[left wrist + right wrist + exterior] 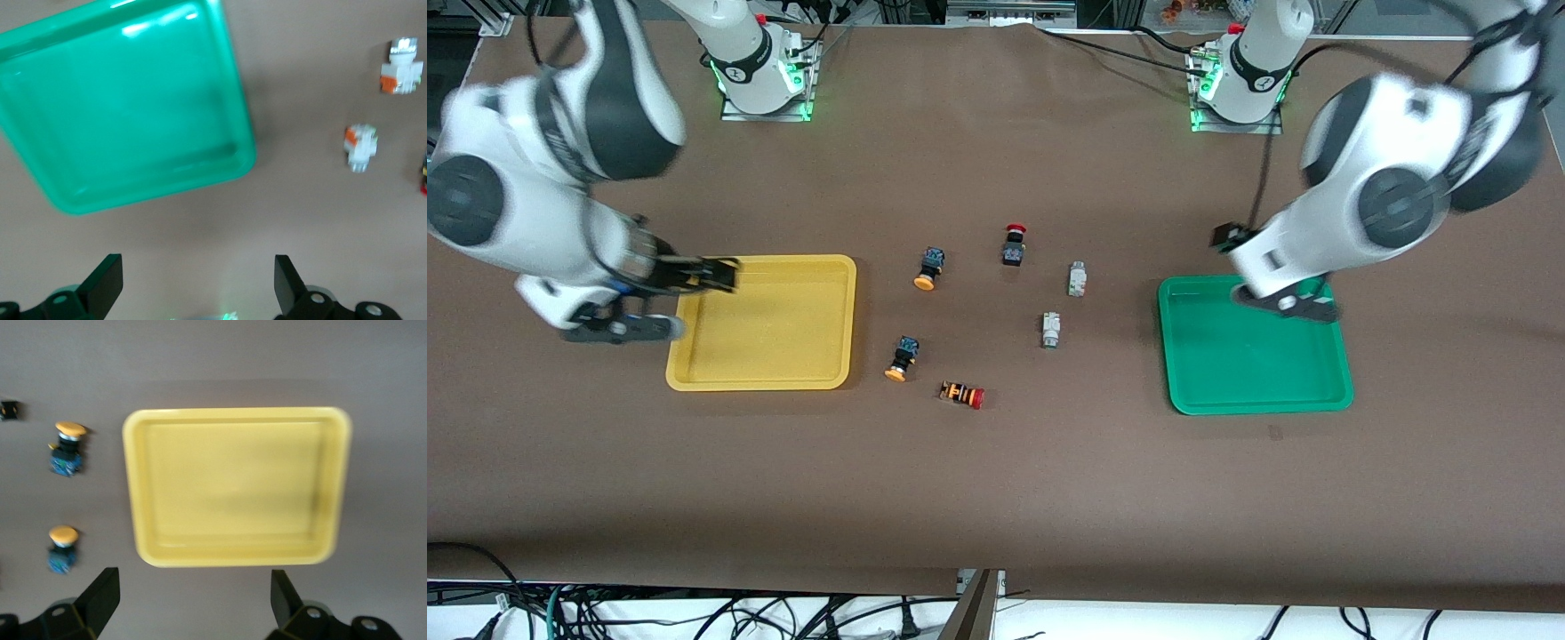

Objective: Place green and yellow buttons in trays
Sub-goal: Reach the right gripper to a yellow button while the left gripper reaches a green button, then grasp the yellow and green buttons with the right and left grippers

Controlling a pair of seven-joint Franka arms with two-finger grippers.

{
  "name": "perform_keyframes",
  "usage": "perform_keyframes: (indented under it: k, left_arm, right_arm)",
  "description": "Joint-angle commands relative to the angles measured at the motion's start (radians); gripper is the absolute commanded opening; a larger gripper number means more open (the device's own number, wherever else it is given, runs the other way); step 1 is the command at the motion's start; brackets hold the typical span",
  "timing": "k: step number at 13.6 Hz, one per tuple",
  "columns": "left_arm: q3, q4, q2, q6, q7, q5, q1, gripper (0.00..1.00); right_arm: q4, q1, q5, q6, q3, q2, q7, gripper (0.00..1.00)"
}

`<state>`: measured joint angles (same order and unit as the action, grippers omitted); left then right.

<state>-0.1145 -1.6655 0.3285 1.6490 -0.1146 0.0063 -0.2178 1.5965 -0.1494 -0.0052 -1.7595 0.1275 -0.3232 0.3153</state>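
- The yellow tray (763, 324) lies on the brown tabletop (996, 480) toward the right arm's end; the green tray (1254, 347) lies toward the left arm's end. Both hold nothing.
- Between the trays lie the switches. One yellow-capped button (929, 268) is farther from the front camera, the other yellow-capped button (901, 357) nearer — both closer to the yellow tray.
- The two whitish-grey buttons sit closer to the green tray: one grey button (1077, 279) farther from the camera, the second grey button (1050, 331) nearer.
- A black switch with a red cap (1014, 244) lies farthest from the camera; an orange-striped switch (962, 393) lies nearest.
- The right claw (716, 275) hangs over the yellow tray's rim, fingers (100, 593) spread wide, holding nothing.
- The left claw (1303, 302) hangs over the green tray's edge — its fingers (107, 277) are likewise spread apart and bare.
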Motion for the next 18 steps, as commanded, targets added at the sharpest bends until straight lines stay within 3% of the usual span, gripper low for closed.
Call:
perform_keyframes:
  k: [1,4,7,9,14,15,16,17,18]
  left_arm:
    - [0.009,0.069,0.131,0.119,-0.084,-0.034,-0.081,1.00]
    - [0.009,0.059,0.231,0.280,-0.194,-0.046,-0.179,1.00]
    - [0.007,0.024,0.271,0.305,-0.206,-0.048,-0.218,1.00]
    - [0.007,-0.005,0.287,0.359,-0.208,-0.109,-0.250,1.00]
    - [0.007,-0.097,0.325,0.494,-0.209,-0.126,-0.308,1.00]
    - [0.007,-0.108,0.337,0.500,-0.206,-0.126,-0.317,0.87]
    - [0.007,-0.108,0.346,0.499,-0.206,-0.124,-0.325,0.48]
    - [0.007,-0.109,0.348,0.494,-0.206,-0.126,-0.333,0.21]
    - [0.009,-0.108,0.343,0.488,-0.205,-0.126,-0.331,0.03]
  right_arm:
    - [0.132,-0.018,0.004,-0.157,0.096,-0.007,0.224,1.00]
    - [0.242,-0.054,0.004,-0.303,0.193,-0.045,0.486,1.00]
    - [0.321,-0.108,0.004,-0.458,0.210,-0.112,0.609,1.00]
    - [0.359,-0.128,0.004,-0.540,0.213,-0.154,0.656,1.00]
    - [0.369,-0.166,0.002,-0.629,0.245,-0.235,0.717,1.00]
    - [0.369,-0.174,0.002,-0.633,0.245,-0.246,0.719,1.00]
    - [0.369,-0.180,0.002,-0.635,0.245,-0.255,0.719,0.99]
    - [0.373,-0.186,0.002,-0.643,0.245,-0.261,0.719,0.83]
    - [0.382,-0.191,0.001,-0.652,0.245,-0.261,0.719,0.53]
